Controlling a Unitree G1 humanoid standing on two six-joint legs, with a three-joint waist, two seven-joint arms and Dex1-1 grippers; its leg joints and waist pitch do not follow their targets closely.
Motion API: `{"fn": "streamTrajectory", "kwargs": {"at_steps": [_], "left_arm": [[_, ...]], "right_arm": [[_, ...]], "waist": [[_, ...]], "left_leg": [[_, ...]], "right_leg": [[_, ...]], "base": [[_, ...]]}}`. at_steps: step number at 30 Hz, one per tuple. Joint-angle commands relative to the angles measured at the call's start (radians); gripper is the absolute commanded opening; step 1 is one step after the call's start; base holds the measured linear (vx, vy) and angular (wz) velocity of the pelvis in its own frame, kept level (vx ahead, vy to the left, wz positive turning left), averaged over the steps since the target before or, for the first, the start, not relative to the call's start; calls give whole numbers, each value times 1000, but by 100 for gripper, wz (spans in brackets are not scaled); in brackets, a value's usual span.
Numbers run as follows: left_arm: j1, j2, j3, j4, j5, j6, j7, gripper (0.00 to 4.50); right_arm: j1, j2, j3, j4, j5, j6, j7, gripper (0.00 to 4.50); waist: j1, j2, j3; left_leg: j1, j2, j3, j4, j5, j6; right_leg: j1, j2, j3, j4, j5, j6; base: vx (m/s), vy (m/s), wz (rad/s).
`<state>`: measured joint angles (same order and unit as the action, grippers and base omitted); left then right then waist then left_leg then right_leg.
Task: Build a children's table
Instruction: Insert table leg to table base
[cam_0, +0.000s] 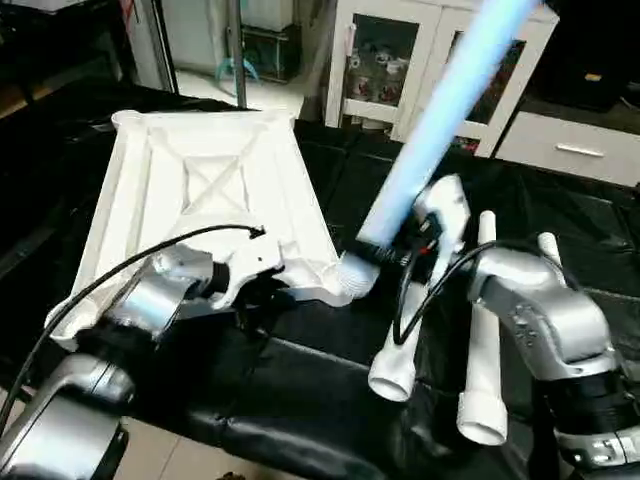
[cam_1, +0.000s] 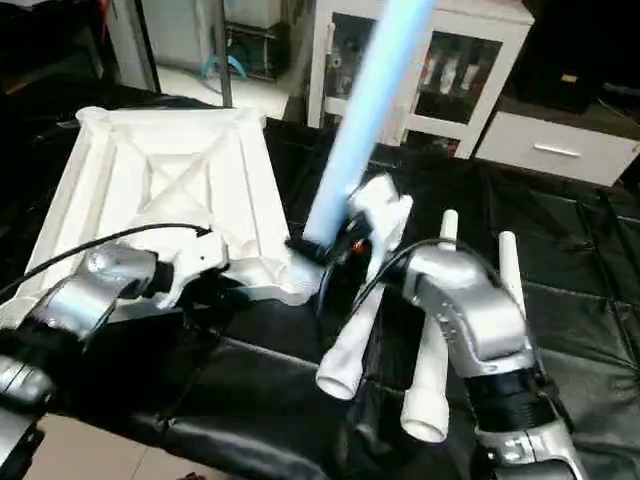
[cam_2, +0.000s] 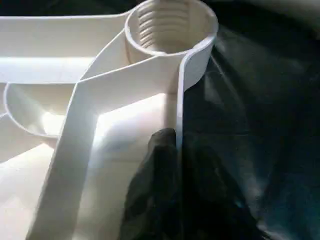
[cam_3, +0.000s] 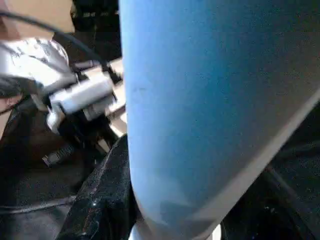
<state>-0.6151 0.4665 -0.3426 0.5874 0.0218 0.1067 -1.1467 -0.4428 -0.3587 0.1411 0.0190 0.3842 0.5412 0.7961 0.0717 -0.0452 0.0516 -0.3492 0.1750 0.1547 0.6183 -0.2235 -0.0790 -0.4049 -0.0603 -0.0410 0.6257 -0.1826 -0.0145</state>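
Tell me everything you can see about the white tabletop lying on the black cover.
The tabletop is white moulded plastic, rectangular, lying underside up on the black cover with its near end slightly raised. Raised ribs cross in an X at its middle, and round sockets sit at the corners; the near one is ridged inside. The left claw grips its near edge beside that socket. A leg, held by the right claw, stands with its lower end at that near corner.

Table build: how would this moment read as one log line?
left end effector: clamps tabletop rim | right end effector: holds leg at corner socket | three legs loose
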Motion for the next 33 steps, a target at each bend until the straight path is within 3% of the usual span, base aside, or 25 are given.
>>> {"fn": "streamTrajectory", "kwargs": {"at_steps": [1,2,4,6,7,9,10,11,12,13,20,33], "left_arm": [[83,-8,-28,-94,-41,56,-41,28],[96,-6,-28,-118,-47,67,-43,19],[137,3,-31,-188,-58,98,-49,2],[169,13,-39,-237,-57,116,-53,0],[189,18,-41,-267,-55,127,-50,0],[201,21,-41,-285,-54,133,-47,0],[213,22,-40,-303,-50,142,-40,0],[218,23,-38,-310,-47,146,-35,0],[223,24,-37,-320,-44,153,-27,0],[224,23,-34,-322,-37,153,-14,0],[218,33,-24,-325,-3,164,20,0],[216,37,-22,-335,-2,171,18,0]], "right_arm": [[-32,-7,18,24,-27,-11,16,184],[-34,-5,19,31,-30,-14,15,184],[-44,3,18,53,-38,-19,8,184],[-53,11,13,67,-40,-23,0,184],[-59,16,10,73,-34,-20,-2,184],[-63,18,8,77,-29,-18,-2,184],[-67,16,11,80,-25,-16,8,184],[-69,12,16,81,-25,-12,16,184],[-70,7,22,82,-26,-10,26,184],[-70,1,29,81,-24,-2,40,184],[-63,-37,59,71,-23,46,115,184],[-68,-11,82,125,-51,35,114,184]], "waist": [[-2,8,-62],[-6,6,-61],[-8,0,-59],[-7,4,-58],[-10,-1,-57],[-12,1,-56],[-13,-10,-55],[-12,-4,-55],[-13,-9,-54],[-12,-5,-53],[-13,-7,-54],[-13,-7,-55]], "left_leg": [[4,55,-5,-88,-105,-10],[-1,56,-8,-90,-96,-7],[1,55,-3,-90,-98,0],[6,52,1,-88,-91,10],[0,54,-2,-91,-88,14],[2,53,-1,-91,-96,14],[1,53,1,-91,-100,16],[2,53,0,-91,-104,16],[2,53,1,-92,-108,16],[2,52,0,-92,-108,17],[2,51,1,-90,-97,26],[1,51,1,-90,-97,22]], "right_leg": [[51,-85,48,-59,-94,-240],[55,-86,47,-56,-83,-244],[52,-86,48,-62,-107,-241],[48,-82,49,-65,-117,-238],[53,-84,49,-63,-119,-236],[51,-82,48,-67,-149,-224],[51,-81,48,-69,-160,-219],[51,-83,49,-69,-179,-215],[49,-81,49,-71,-193,-208],[48,-82,49,-72,-202,-204],[48,-81,49,-71,-190,-202],[47,-81,48,-71,-190,-205]], "base": [[0,0,0],[0,0,0],[0,0,0],[0,0,0],[0,0,0],[0,0,0],[0,0,0],[0,0,0],[0,0,0],[0,0,0],[0,0,0],[0,0,0]]}}
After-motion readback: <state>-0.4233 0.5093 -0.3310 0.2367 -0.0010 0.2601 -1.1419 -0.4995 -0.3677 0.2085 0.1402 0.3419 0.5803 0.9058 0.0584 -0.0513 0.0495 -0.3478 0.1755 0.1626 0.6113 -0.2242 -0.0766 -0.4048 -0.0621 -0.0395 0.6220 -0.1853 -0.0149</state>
